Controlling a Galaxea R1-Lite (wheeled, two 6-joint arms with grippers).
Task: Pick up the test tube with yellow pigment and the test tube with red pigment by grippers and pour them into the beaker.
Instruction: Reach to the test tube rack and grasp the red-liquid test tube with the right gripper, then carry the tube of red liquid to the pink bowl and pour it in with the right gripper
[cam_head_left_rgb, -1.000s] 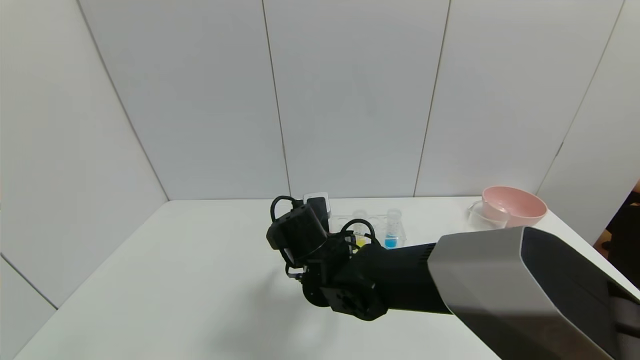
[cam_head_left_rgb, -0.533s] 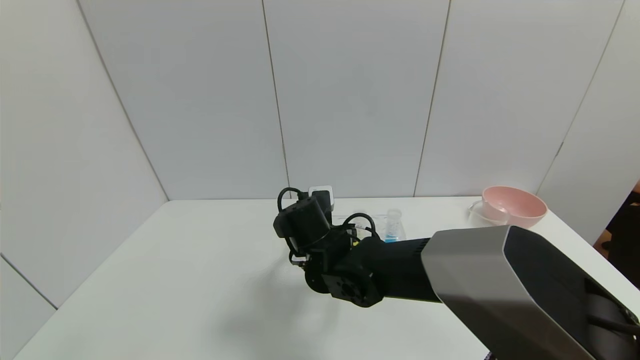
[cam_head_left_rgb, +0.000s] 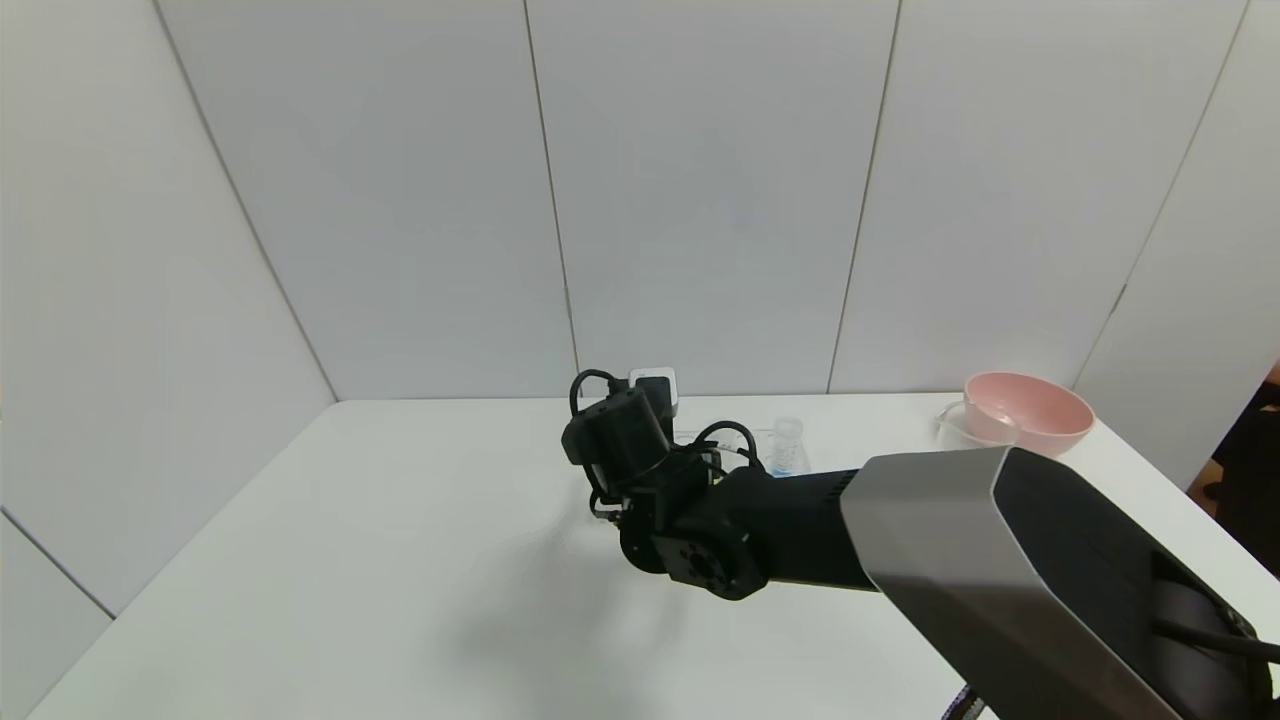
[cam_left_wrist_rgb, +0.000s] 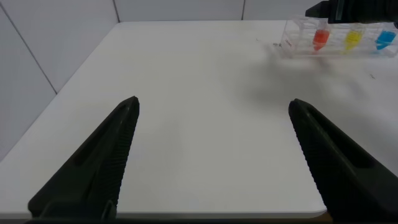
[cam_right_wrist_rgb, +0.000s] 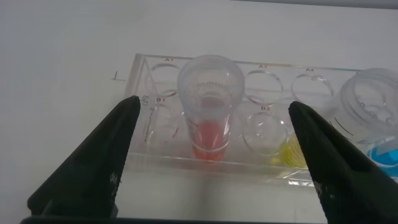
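Observation:
In the right wrist view, the test tube with red pigment (cam_right_wrist_rgb: 210, 118) stands upright in a clear rack (cam_right_wrist_rgb: 155, 93). My right gripper (cam_right_wrist_rgb: 214, 107) is open, with one finger on each side of this tube and neither touching it. The test tube with yellow pigment (cam_right_wrist_rgb: 291, 152) stands two holes further along the rack. In the head view the right arm's black wrist (cam_head_left_rgb: 620, 440) covers both tubes. The beaker (cam_head_left_rgb: 965, 428) stands at the back right of the table. My left gripper (cam_left_wrist_rgb: 214, 104) hangs open over bare table, far from the rack.
A blue-liquid tube (cam_head_left_rgb: 788, 447) stands at the rack's right end. A pink bowl (cam_head_left_rgb: 1030, 410) sits right next to the beaker. The right forearm (cam_head_left_rgb: 950, 540) crosses the table's right half. White walls close the table (cam_head_left_rgb: 350, 560) at the back and left.
My right arm has moved away from me towards the rack, and its wrist now covers the yellow tube in the head view. Its jaws have stayed open.

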